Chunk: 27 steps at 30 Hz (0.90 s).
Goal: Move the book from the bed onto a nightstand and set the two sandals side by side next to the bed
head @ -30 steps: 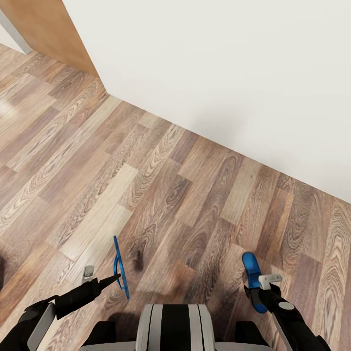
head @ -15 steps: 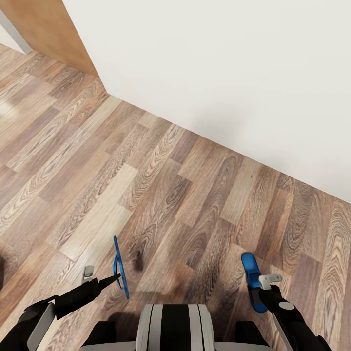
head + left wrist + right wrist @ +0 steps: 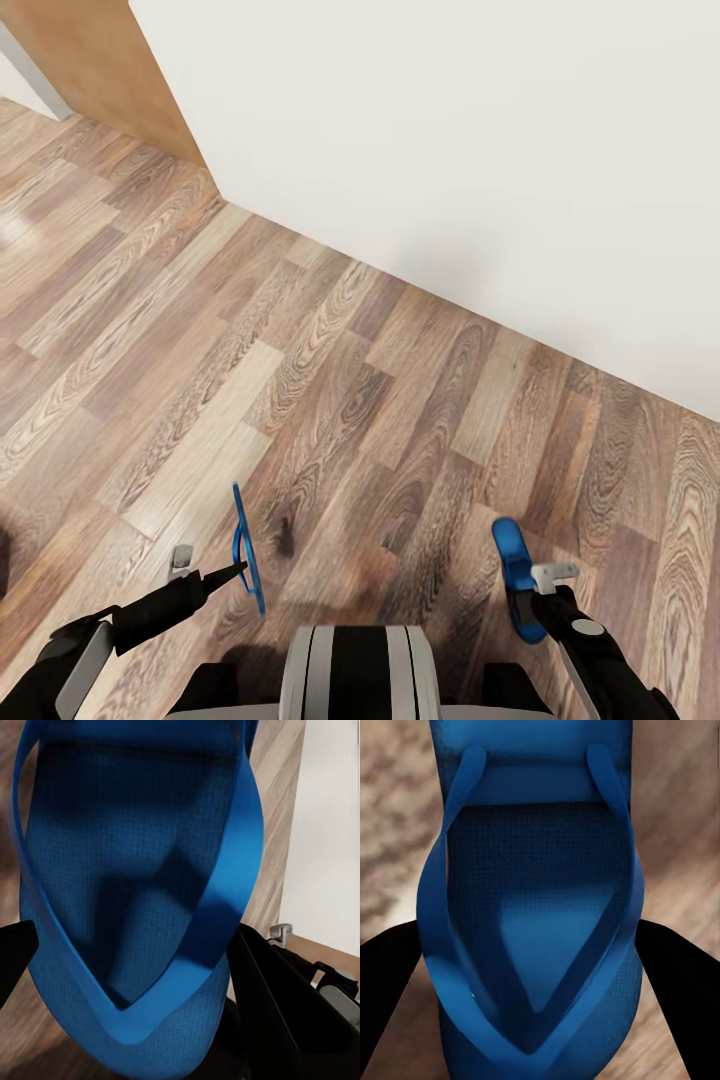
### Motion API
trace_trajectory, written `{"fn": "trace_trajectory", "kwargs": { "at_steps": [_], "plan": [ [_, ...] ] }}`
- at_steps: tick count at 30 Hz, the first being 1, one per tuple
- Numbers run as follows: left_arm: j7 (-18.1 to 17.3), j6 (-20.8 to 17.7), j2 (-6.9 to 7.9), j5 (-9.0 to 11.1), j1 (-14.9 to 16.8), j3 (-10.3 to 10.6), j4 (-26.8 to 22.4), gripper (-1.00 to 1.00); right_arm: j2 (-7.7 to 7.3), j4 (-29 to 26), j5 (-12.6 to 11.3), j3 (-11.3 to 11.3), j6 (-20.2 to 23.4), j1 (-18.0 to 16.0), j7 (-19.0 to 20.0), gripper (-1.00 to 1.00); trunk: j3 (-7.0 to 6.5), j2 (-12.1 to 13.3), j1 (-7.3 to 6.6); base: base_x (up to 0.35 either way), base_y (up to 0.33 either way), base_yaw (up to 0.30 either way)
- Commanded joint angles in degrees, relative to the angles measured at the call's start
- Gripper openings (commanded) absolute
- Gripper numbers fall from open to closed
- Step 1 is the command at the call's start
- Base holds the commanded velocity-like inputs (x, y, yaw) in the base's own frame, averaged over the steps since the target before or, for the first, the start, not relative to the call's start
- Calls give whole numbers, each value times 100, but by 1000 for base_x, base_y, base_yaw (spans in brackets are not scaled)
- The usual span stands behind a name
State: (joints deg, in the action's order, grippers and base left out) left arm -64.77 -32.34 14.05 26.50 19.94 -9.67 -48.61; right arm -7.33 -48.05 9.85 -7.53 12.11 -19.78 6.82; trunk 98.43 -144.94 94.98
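Two bright blue sandals hang above the wood-plank floor, one in each gripper. My left gripper is shut on the first sandal, which stands on edge low at the left. In the left wrist view this sandal lies between the black fingers. My right gripper is shut on the second sandal, which points forward low at the right. In the right wrist view its strap side faces the camera, between dark fingers. The book, bed and nightstand are out of view.
A white wall runs slantwise across the view ahead, close to me. A brown wooden door stands at the far left end of the wall. Open plank floor stretches to the left.
The whole picture has shifted slightly, so the camera moved a little. Both grippers keep their sandals as before.
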Motion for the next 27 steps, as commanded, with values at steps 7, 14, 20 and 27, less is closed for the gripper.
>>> {"fn": "trace_trajectory", "kwargs": {
  "at_steps": [7,14,20,27],
  "plan": [
    [-10,-36,1,13,1,0,1,-100,4,-11,61,-21,28,0,47,-100,-153,8,-19,0,0,0],
    [-10,-36,1,13,1,0,1,-100,8,-197,54,-27,-27,0,63,-100,-308,18,-37,0,0,0],
    [-10,-36,1,13,1,0,1,-100,12,-703,60,-4,-46,0,68,-100,-441,26,-52,0,0,0],
    [-10,-36,1,13,1,0,1,-100,17,-764,61,-2,-44,0,74,-100,-596,35,-70,0,0,0]
  ]
}}
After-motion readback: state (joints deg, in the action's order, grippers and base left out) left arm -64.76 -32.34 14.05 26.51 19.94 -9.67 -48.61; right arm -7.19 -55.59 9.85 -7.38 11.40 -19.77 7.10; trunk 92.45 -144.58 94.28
